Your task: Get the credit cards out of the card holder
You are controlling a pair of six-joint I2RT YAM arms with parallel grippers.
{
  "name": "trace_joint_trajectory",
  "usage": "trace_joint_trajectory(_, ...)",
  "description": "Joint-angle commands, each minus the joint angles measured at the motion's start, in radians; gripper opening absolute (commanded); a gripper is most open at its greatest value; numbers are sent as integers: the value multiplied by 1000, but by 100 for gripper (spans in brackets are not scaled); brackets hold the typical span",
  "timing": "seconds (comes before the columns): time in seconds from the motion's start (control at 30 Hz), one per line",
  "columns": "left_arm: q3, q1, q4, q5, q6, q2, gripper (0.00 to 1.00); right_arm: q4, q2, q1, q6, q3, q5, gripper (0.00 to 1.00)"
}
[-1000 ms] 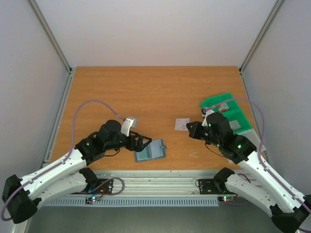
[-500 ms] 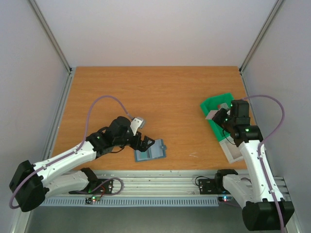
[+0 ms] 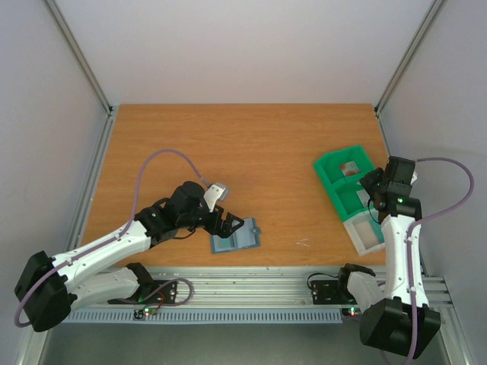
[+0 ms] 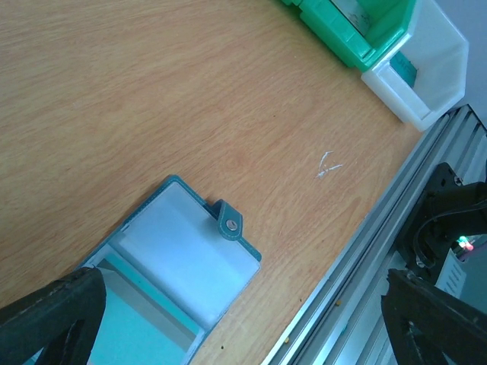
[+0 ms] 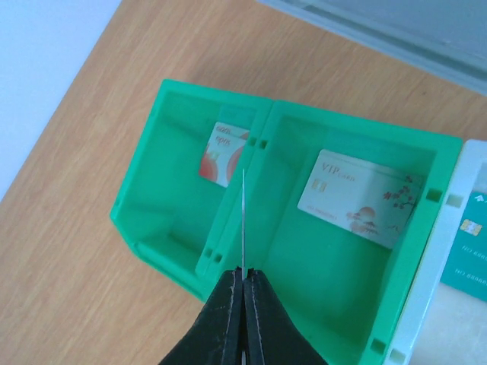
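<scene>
Green plastic bin point(image 5: 365, 125) waits beneath the right gripper point(image 5: 243, 285), whose fingers are pinched tight on a thin card point(image 5: 243, 220) held edge-on above the divider. The card holder point(image 4: 186, 255) lies unfolded near the table's point(image 3: 228, 144) front edge, with the left gripper point(image 3: 232, 225) spread wide over it. Remaining cards are likely light, stiff and slick, and best nipped by an exposed edge.

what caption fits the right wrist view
right hand holds a card edge-on over the green bin
</scene>
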Motion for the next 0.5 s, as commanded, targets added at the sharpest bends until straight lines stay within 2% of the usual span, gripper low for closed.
trace_joint_trajectory(0.0, -1, 3, 56, 22, -4, -3, 99, 102, 31, -19, 4, -36, 104, 1)
trace_joint_trajectory(0.47, -19, 2, 133, 107, -65, 37, 99, 284, 180, -91, 49, -109, 58, 1)
